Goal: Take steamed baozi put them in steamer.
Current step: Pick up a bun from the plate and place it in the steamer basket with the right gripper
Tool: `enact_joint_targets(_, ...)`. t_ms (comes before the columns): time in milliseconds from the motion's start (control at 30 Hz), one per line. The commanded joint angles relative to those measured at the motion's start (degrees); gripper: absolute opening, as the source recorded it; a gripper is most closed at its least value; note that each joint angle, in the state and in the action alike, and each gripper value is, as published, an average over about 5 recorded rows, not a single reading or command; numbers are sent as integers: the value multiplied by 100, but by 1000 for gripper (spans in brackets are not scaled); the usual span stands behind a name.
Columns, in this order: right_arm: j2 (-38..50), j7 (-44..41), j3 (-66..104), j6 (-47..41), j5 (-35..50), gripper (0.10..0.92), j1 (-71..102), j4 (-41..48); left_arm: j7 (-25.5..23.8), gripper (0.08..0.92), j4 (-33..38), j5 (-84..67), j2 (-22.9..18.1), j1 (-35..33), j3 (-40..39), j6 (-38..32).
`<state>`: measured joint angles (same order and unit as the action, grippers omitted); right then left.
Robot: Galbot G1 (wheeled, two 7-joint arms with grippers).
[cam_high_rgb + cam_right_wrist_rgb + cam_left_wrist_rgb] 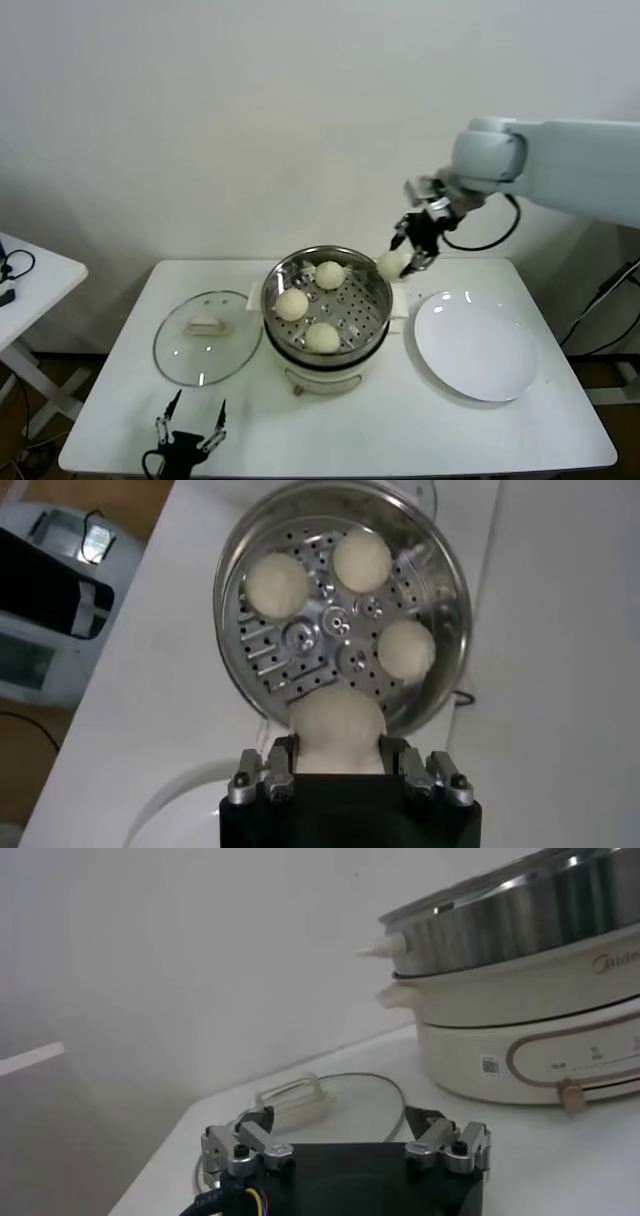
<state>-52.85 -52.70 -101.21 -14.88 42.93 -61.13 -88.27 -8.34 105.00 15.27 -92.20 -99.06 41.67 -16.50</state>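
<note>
Presently, the fourth bun (390, 264) was held clamped between the fingers of the right gripper (413, 255), raised above the table (110, 380) just beside the steamer's (378, 290) right rim. Three buns (292, 304) were already lying on the perforated floor of the steamer, well apart from one another (one at the back, one to the left, one at the front). From the held bun, the free patch of floor lay to the robot's left and lower down, on the right-hand side of the basket; judging by this, the coming move would call for a short carry leftward over the rim and then a descent. No long axis was to be noted, the bun being round. The right arm was clearly the nearer; the left gripper (190, 425) was parked low at the table's front edge with its fingers spread and nothing between them.

The white plate (476, 348) to the right of the steamer was bare, and the glass lid (205, 336) was lying flat to its left. The table was white and backed by a plain pale wall; a second white table (30, 275) was seen at far left.
</note>
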Motion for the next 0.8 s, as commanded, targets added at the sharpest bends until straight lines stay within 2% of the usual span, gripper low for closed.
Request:
enact_joint_targets(33,-599,602,636,-416,-796,565,1592,325,-3,823,-13,-23,-135,-17,27,-2)
enact_joint_targets(267,-799,649,870,-365,-1151,568,2291,953,-10,823,-39,-41,-119,1,50,20)
enact_joint_targets(800,-1013,545,1118,-218,-1259,600,2643,1222,-10,823,-60,-53,-119,22,75,15)
